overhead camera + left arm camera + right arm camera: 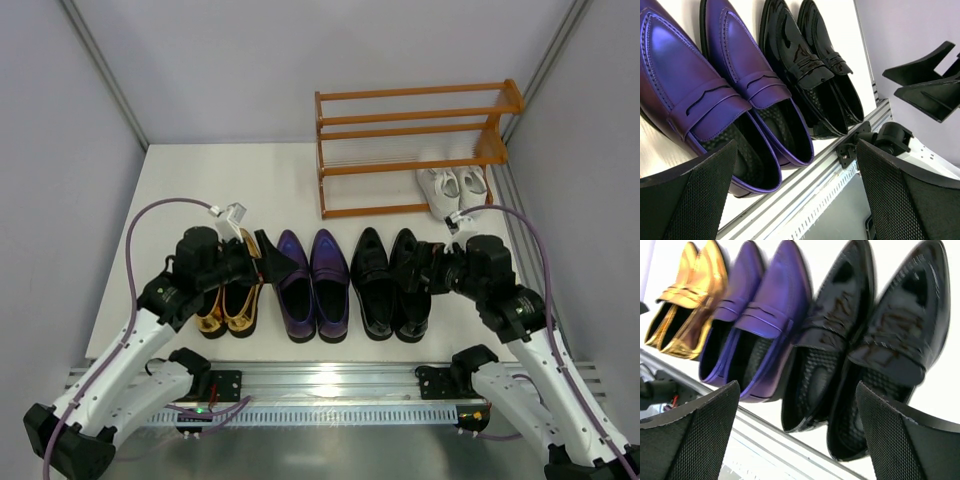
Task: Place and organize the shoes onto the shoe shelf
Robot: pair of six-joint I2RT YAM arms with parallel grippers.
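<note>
Three pairs of shoes stand in a row near the table's front: gold loafers [228, 305], purple loafers [312, 285] and black loafers [390, 283]. White sneakers [452, 187] sit at the right foot of the orange-brown shoe shelf [415, 130], whose two tiers are bare. My left gripper [262, 262] hovers open between the gold and purple pairs, holding nothing. Its wrist view shows the purple loafers [715, 100] and black loafers [810, 70] past the open left gripper [796, 165]. My right gripper [425, 268] is open beside the right black shoe. The right gripper [798, 390] faces the black loafers [865, 350], empty.
A metal rail [330, 385] with slots runs along the table's near edge between the arm bases. Grey walls close in the left and right sides. The right gripper's fingers [927, 80] show at the upper right of the left wrist view.
</note>
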